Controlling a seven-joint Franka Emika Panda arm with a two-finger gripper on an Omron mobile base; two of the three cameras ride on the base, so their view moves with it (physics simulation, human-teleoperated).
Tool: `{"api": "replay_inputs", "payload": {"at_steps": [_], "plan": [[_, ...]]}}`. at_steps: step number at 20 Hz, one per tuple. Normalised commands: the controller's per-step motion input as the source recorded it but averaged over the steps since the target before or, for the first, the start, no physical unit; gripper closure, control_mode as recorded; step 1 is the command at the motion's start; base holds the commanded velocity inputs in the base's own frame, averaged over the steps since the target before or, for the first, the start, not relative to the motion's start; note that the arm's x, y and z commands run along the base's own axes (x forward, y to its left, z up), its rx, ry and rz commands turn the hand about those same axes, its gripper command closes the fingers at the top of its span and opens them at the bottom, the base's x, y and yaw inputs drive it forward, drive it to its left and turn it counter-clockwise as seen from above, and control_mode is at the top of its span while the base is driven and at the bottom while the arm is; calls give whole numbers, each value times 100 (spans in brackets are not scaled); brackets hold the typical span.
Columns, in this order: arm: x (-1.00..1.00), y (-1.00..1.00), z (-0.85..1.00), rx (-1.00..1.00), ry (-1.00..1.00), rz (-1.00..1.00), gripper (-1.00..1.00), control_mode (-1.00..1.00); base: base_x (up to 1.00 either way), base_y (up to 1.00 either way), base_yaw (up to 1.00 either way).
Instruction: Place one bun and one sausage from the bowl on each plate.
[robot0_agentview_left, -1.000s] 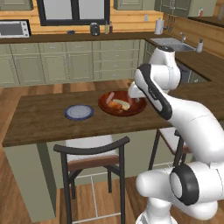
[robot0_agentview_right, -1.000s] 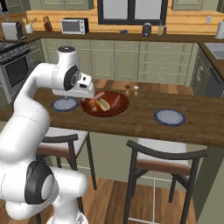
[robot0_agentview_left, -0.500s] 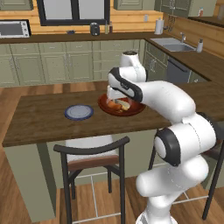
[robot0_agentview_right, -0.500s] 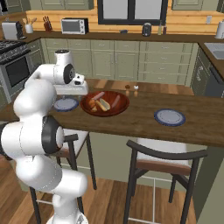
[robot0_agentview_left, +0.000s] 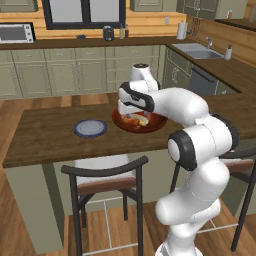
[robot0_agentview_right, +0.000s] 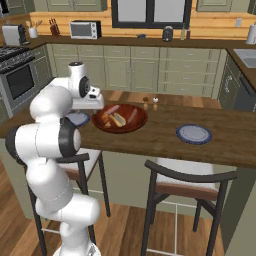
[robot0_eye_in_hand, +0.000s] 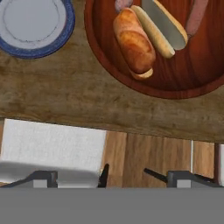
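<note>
- So my gripper (robot0_eye_in_hand: 124, 175) is wide open with nothing in it, hanging past the table (robot0_eye_in_hand: 57, 96) edge with floor under the tips. Closing here grabs air.
- The bowl (robot0_eye_in_hand: 105, 48) sits on the table with two buns in it, one golden (robot0_eye_in_hand: 133, 41) and one pale (robot0_eye_in_hand: 159, 24), touching. I could easily nudge one while going for the other.
- The sausages (robot0_eye_in_hand: 197, 15) lie at the far side of the bowl, so reaching over might knock a bun out.
- Near plate (robot0_eye_in_hand: 33, 24) is right beside the bowl and bare; the other plate (robot0_agentview_right: 194, 134) is well apart on the opposite side, so that's a long carry where a roll can slip.
</note>
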Motion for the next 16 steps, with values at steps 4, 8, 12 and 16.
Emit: {"api": "replay_inputs", "payload": {"at_steps": [4, 8, 12, 16], "plan": [[40, -21, -15, 0, 0, 0, -100, -100, 0, 0, 0], [48, -31, -22, 0, 0, 0, -100, -100, 0, 0, 0], [59, -4, -36, 0, 0, 0, -100, -100, 0, 0, 0], [58, -1, -38, 0, 0, 0, -100, -100, 0, 0, 0]]}}
